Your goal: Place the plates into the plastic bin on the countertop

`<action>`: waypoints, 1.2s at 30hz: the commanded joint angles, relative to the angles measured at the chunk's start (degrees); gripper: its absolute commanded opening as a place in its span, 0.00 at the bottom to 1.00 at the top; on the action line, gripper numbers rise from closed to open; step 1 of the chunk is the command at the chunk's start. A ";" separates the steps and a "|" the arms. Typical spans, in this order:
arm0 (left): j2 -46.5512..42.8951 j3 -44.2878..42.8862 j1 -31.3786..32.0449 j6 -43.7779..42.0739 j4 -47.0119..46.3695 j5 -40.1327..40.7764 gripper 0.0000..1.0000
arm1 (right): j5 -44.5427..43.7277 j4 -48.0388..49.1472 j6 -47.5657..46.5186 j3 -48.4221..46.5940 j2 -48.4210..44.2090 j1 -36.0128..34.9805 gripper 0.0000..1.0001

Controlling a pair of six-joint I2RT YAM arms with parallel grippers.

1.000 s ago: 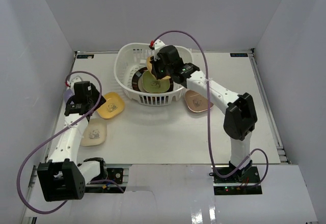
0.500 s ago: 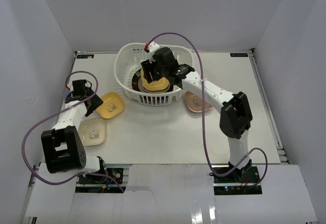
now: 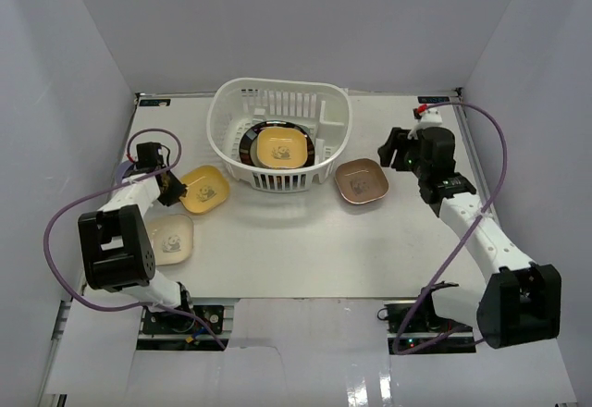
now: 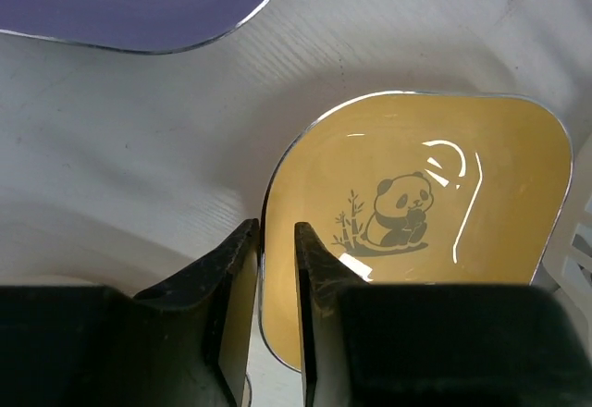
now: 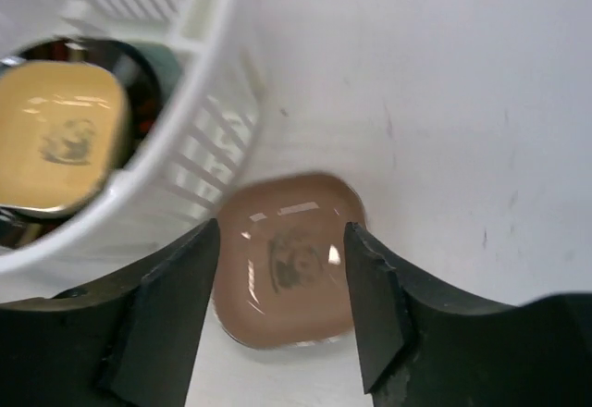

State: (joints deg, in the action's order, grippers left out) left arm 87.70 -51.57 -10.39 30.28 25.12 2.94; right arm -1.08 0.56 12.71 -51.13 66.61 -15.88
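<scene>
The left gripper (image 4: 276,240) is seen narrowed onto the rim of the yellow dish (image 4: 416,222) on the countertop (image 3: 305,250). In the plastic bin (image 3: 277,181), a second yellow dish (image 3: 280,148) is carried by the large plate (image 3: 248,143). The brown dish (image 5: 287,277) is framed by the right gripper (image 5: 281,231), spread wide.

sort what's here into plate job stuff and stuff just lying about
Job: white slotted plastic basket; dark round plate in it, yellow square dish on top; on table, brown dish, second yellow dish, cream dish, lavender dish.
Lying about: purple cables only.
</scene>
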 commanded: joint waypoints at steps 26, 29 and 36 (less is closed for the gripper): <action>-30.39 -4.76 0.02 1.44 9.67 9.97 0.00 | 5.58 9.64 7.59 10.87 17.35 12.45 0.08; -32.32 -10.46 1.42 2.32 9.94 15.68 0.00 | 4.42 9.55 8.90 11.67 11.91 13.85 0.08; -31.04 -23.56 3.71 2.83 4.14 -2.02 0.00 | 3.45 6.75 10.23 9.74 0.38 14.65 0.08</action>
State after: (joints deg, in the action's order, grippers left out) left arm 55.99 -70.22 -7.27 31.44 33.56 12.05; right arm 3.51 6.98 21.41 -38.87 70.81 -1.23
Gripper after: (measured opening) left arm 0.014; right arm 0.084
